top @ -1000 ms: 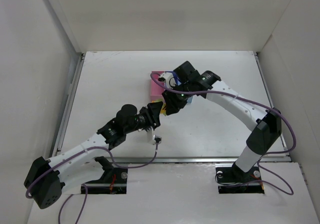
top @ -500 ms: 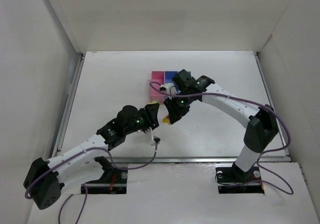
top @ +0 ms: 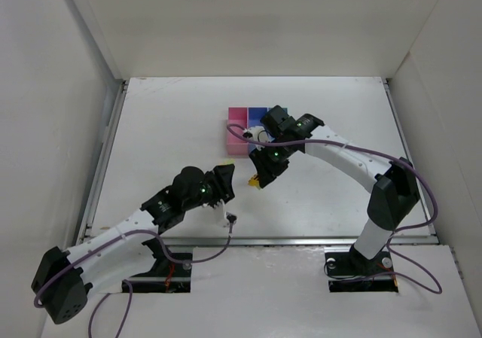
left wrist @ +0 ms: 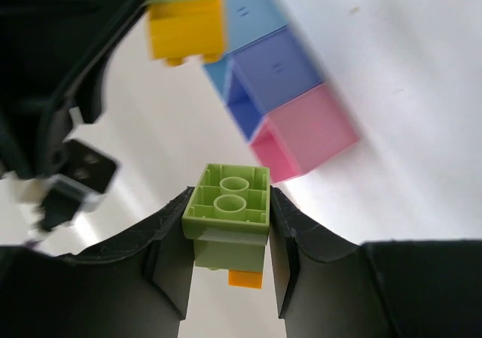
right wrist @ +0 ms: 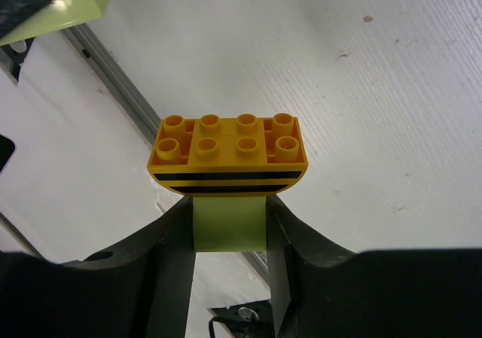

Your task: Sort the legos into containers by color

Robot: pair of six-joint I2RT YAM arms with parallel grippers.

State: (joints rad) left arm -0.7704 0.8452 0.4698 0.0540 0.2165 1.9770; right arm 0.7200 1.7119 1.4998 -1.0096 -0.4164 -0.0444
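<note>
- White surface boxed in by plain white walls; both arms reach toward its middle.
- Hidden: from above, the right arm covers most of the light-blue bin. It shows better in the left wrist view, cut off by the top edge.
- Hard to read: from above, both tools are dark shapes and their grips cannot be judged there. The wrist views settle it.
- Bins: pink bin, medium-blue bin and the light-blue one are joined in a row. They lie ahead of the left tool's tips, off to its right.
- Bin contents: cannot tell. The left wrist view is oblique and blurred, and from above each bin is only a flat patch of colour.
- Left tool: clenched on a lime brick, which is pinched between both fingers with two studs facing the camera.
- A small orange piece sits under that brick, mostly hidden, so its shape is unclear.
- Right tool: clamped on a lime piece.
- A yellow-orange brick sits on that piece just past the fingertips. It has eight studs and two black stripes along a curved side.
- Seen from the left tool, the right tool's load hangs ahead and to the upper left, near the light-blue bin but outside it.
- Seen from the right tool, a lime corner shows at upper left, cut off by the frame edge.
- The two tools are near each other but apart, and neither brick is in a bin.
</note>
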